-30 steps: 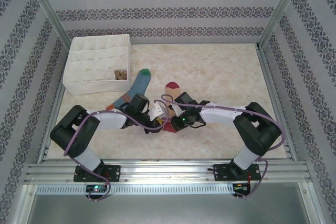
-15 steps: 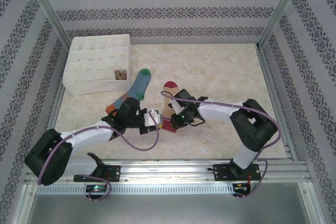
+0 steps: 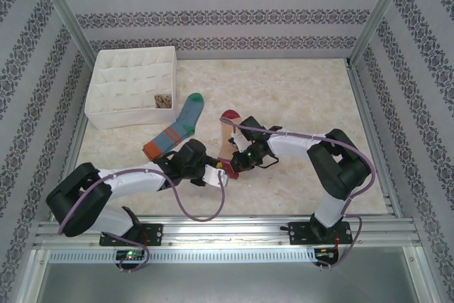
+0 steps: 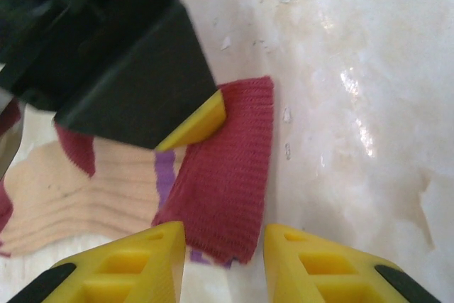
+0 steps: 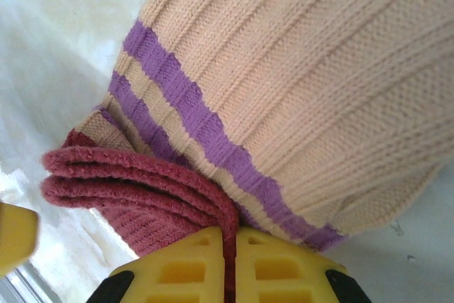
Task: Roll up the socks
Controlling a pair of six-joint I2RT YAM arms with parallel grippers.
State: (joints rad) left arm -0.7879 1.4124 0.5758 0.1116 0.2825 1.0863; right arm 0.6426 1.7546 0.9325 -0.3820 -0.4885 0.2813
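Pinching the folded maroon cuff of the tan ribbed sock with maroon toe and purple stripes (image 5: 298, 90): right tool (image 5: 230, 253), yellow fingertips pressed together with the cuff layers caught between them. The cuff is doubled into a few layers at the grip. This sock lies mid-desk on the pale marbled desk (image 3: 298, 97), toe pointing away from the arm bases, cuff end nearest them.

Left tool (image 4: 223, 260) sits low at the same cuff, jaws partly apart, with the cuff edge lying in the gap. One finger is clear of the cloth and the other overlaps it; can't tell if it touches. It has no grip on anything.

Top view: the two tools are just beside each other.

Blue knit sock with green toe and orange cuff (image 3: 181, 124) lies flat, left of the tan one and apart from it.

Brown argyle sock (image 3: 164, 100) sits in the near-row, right-end compartment of the white quilted fabric box (image 3: 120, 117), far left of the desk.
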